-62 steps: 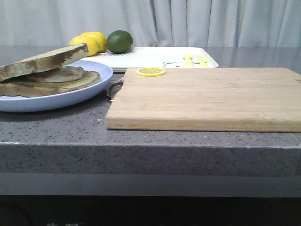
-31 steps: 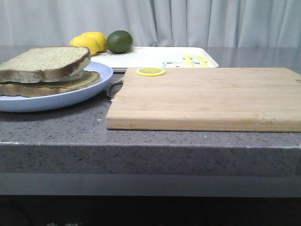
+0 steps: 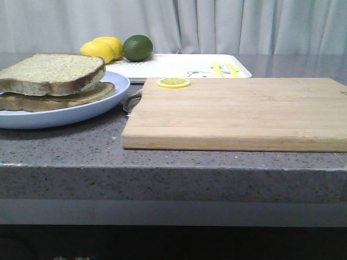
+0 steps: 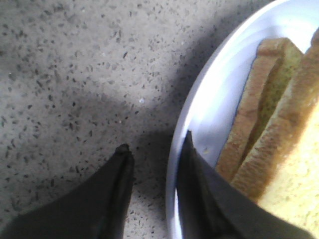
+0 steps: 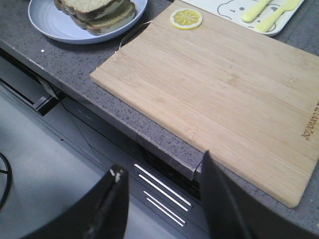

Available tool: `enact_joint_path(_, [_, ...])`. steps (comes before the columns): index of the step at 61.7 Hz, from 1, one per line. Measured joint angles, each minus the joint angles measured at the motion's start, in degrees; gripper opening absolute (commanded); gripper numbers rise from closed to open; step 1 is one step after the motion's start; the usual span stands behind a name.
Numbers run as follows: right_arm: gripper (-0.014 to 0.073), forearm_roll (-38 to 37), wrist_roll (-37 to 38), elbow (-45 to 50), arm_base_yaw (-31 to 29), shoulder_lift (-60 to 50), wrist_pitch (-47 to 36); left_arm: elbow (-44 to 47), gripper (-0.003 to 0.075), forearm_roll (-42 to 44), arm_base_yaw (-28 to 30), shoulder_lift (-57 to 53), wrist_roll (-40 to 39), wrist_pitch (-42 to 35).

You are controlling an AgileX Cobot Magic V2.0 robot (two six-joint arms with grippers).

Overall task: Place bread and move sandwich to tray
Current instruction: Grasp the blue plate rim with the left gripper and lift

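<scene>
The bread (image 3: 54,73) lies flat as the top slice of the sandwich (image 5: 97,10) on the pale blue plate (image 3: 116,86) at the counter's left. The egg is hidden between the slices. The white tray (image 3: 173,65) lies at the back, behind the cutting board. My left gripper (image 4: 155,140) is open and straddles the plate's rim (image 4: 219,109): one finger is inside the plate beside the slices (image 4: 269,124), the other is over the counter. My right gripper (image 5: 162,163) is open and empty, off the counter's front edge. Neither gripper shows in the front view.
A tan wooden cutting board (image 3: 238,111) fills the counter's middle and right, with a lemon slice (image 3: 173,82) on its far left corner. Two lemons (image 3: 103,49) and a lime (image 3: 137,47) sit at the tray's left end. Yellow cutlery (image 5: 269,12) lies on the tray.
The top bread slice was tilted, its right end raised, a second ago. It has come down and now rests flat on the sandwich.
</scene>
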Motion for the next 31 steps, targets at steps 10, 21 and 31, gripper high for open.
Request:
enact_joint_path(10, [0.0362,-0.09,0.00,0.00,0.00,0.00,0.00,0.00,0.0088,-0.33,0.00,0.22,0.26,0.35])
enact_joint_path(21, [0.0362,-0.09,0.00,0.00,0.00,0.00,0.02,0.00,-0.0020,-0.66,0.00,0.36,1.05,1.05])
enact_joint_path(31, [0.0362,-0.09,0.00,0.00,0.00,0.00,0.02,-0.12,-0.0020,-0.66,0.00,0.36,1.21,1.05])
